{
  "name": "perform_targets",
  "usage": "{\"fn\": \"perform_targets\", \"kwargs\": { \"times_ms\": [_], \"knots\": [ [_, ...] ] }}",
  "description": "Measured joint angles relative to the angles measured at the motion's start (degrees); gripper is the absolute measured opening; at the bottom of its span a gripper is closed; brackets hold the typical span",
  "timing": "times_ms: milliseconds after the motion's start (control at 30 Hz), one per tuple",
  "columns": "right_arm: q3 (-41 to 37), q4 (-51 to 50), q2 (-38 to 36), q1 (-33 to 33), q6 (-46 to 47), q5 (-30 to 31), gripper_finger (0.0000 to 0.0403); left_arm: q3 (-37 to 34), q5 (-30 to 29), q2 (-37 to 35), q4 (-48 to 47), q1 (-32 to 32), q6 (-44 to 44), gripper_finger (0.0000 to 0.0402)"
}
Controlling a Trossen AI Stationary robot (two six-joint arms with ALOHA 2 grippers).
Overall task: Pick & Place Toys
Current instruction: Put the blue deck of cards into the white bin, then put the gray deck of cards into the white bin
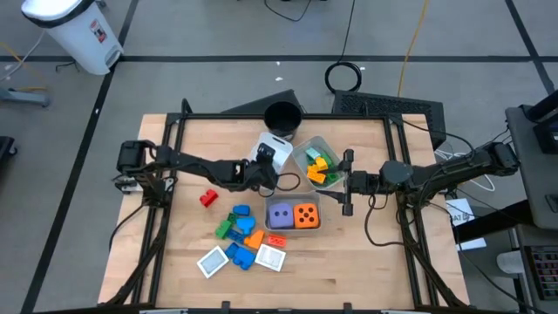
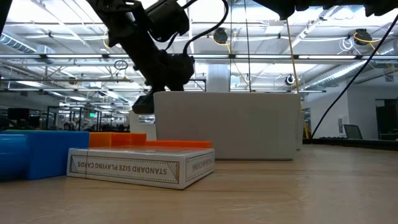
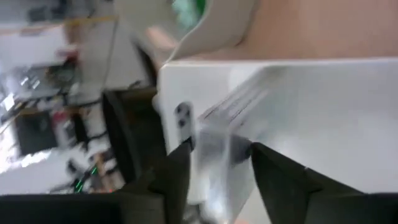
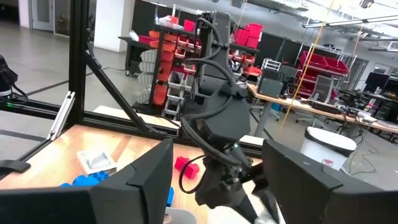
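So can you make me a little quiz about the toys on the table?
1. True or false: the red block lies inside a tray.
2. What colour is the die next to the orange die? A green, B purple, C yellow.
3. How many flat white tiles can you count?

Key: 1 false; 2 B; 3 two.

A card box (image 2: 140, 167) printed "STANDARD SIZE PLAYING CARDS" lies on the tabletop (image 2: 298, 193). Behind it sit a blue block (image 2: 37, 154) and an orange block (image 2: 118, 140). A white tray (image 2: 227, 126) stands beyond. A dark arm (image 2: 146, 43) descends to the tray's left edge.
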Motion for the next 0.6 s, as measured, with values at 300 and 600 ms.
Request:
{"fn": "perform_targets", "kwargs": {
  "times_ms": [300,600],
  "knots": [
    [0.0,-0.3,0.0,0.0,0.0,0.0,0.0217,0.0,-8.5,-1.4,0.5,-2.6,-8.1,0.0276],
    [0.0,-0.9,0.0,0.0,0.0,0.1,0.0215,0.0,-3.3,-7.9,-3.9,-3.9,-19.7,0.0296]
  ]
}}
